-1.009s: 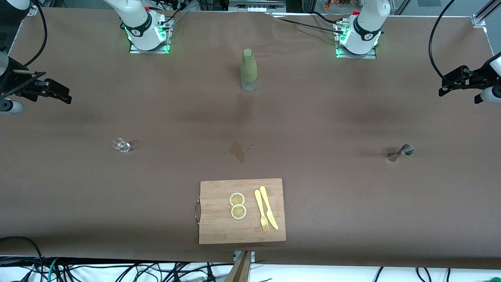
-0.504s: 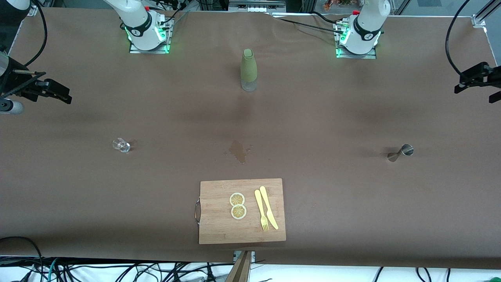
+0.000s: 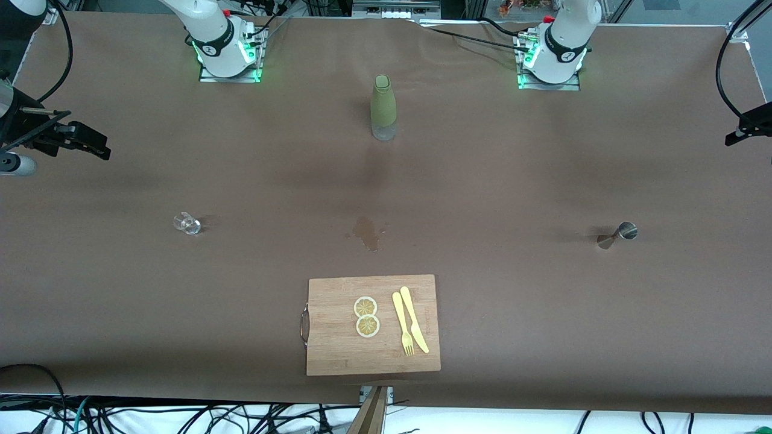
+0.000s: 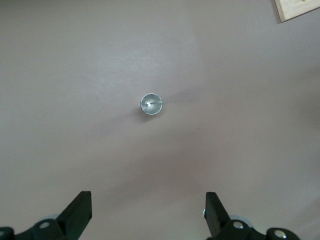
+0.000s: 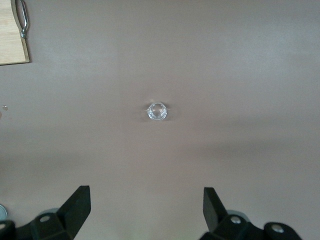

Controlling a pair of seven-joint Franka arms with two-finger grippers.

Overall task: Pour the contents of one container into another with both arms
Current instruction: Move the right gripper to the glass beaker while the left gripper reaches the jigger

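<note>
A small steel jigger [image 3: 616,234] stands on the brown table toward the left arm's end. My left gripper [image 4: 148,197] hangs open high over it, and the jigger [image 4: 151,104] shows from above as a shiny round cup. A small clear glass [image 3: 187,223] stands toward the right arm's end. My right gripper [image 5: 146,192] hangs open high over that glass [image 5: 157,111], holding nothing. In the front view the right gripper [image 3: 81,140] shows at the picture's edge. A green-sleeved bottle [image 3: 383,107] stands upright between the two bases.
A wooden cutting board [image 3: 338,337] lies near the front edge, with two lemon slices [image 3: 366,316] and a yellow fork and knife [image 3: 409,325] on it. A small wet stain [image 3: 366,232] marks the table's middle. Cables hang at both ends.
The left arm's hand has slid outward toward its end of the table, nearly leaving the front view. The right arm has not moved.
</note>
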